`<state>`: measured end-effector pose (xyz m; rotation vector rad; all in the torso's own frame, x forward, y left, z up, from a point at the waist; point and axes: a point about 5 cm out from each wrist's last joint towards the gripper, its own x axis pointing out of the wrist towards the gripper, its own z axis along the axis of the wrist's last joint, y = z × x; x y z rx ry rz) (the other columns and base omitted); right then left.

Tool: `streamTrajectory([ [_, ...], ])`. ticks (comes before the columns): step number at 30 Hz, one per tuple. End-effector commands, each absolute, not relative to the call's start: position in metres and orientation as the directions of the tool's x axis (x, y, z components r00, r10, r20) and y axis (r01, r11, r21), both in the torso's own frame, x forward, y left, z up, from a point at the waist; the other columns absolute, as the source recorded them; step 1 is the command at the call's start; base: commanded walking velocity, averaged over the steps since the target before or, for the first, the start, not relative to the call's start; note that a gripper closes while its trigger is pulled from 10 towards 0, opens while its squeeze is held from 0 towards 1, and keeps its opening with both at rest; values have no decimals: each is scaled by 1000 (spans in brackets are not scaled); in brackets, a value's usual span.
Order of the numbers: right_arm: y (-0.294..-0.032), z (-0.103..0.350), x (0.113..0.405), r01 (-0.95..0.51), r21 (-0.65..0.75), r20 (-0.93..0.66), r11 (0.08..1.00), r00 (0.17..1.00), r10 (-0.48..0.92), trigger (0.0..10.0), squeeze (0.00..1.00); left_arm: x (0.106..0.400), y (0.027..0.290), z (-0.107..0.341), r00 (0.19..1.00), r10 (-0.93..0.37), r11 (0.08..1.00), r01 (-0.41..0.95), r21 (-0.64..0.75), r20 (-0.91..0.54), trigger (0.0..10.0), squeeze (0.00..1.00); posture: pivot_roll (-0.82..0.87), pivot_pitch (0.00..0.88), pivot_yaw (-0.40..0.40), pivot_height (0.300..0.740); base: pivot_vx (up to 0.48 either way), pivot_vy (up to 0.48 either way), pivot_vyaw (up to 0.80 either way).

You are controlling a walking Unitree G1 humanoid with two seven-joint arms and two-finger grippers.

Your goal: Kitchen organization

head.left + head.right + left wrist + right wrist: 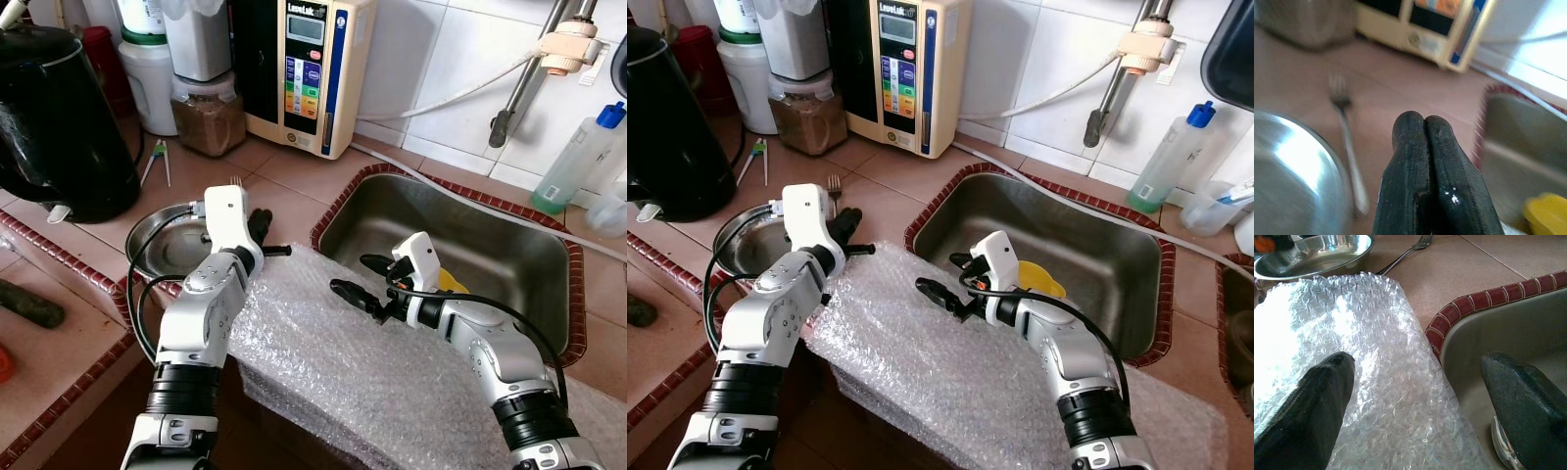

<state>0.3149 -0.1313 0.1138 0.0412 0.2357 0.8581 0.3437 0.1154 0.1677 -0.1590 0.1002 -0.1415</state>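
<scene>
Your left claw (pixel 261 227) is clenched, its two fingers pressed flat together with nothing between them, and it hangs over the counter (pixel 294 171) just past the far edge of the bubble wrap (pixel 343 352). The fork (pixel 834 183) is the thing to mind: it lies on the tiles just beyond and slightly to the left of that claw, beside the rim of the steel dish (pixel 162 240), with its tines pointing away toward the wall and its handle running back toward you. So its long axis lies nearly in line with the claw's reach, and you will likely need to spread the fingers and turn the wrist to close across the handle. Your right claw (pixel 364 278) is released, fingers wide apart, one over the bubble wrap and the other over the edge of the sink (pixel 509 255), with something yellow (pixel 1038 279) in the basin behind it. The left arm is plainly the nearer one to the fork.
</scene>
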Motion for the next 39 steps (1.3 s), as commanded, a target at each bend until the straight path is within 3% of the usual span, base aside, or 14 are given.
streamTrajectory([
  [1,-133,117,318,-751,113,-197,650,625,756,10000,0,345,120,182,995,-96,988,93,-127,-20,549,0,-26,0,-68,740,0,0,0],
  [2,-132,116,318,-751,114,-197,650,624,756,10000,0,346,130,187,1000,-10,993,11,-115,12,0,0,-24,0,-67,740,0,0,0],
  [4,-131,116,318,-752,114,-198,650,624,756,10000,0,346,137,189,998,50,993,-46,-111,31,0,0,-24,0,-66,740,0,0,0],
  [6,-130,116,318,-753,115,-195,648,623,758,10000,0,343,157,185,980,196,975,-192,-109,24,0,0,-23,0,-65,740,0,0,0],
  [12,-131,115,318,-752,115,-198,649,623,757,10000,0,336,176,180,944,330,936,-324,-141,18,0,0,-15,1,-67,740,0,0,0],
  [14,-130,114,318,-753,117,-199,648,621,758,10000,0,329,191,180,901,433,892,-423,-159,29,0,0,-10,1,-67,740,0,0,0],
  [24,-125,111,317,-760,122,-200,638,611,766,10000,0,311,211,183,826,558,826,-542,-155,78,0,0,9,5,-68,740,0,0,0],
  [31,-126,111,318,-761,118,-203,638,610,766,10000,0,305,225,164,788,614,770,-609,-189,-38,0,0,6,4,-67,740,0,0,0],
  [34,-127,111,318,-760,115,-204,639,612,764,10000,0,304,226,159,783,617,761,-618,-198,-73,275,0,5,4,-66,740,0,0,0],
  [39,-128,111,318,-761,109,-208,640,612,763,10000,0,307,218,147,790,591,760,-613,-216,-165,1804,0,-5,1,-63,740,0,0,0],
])
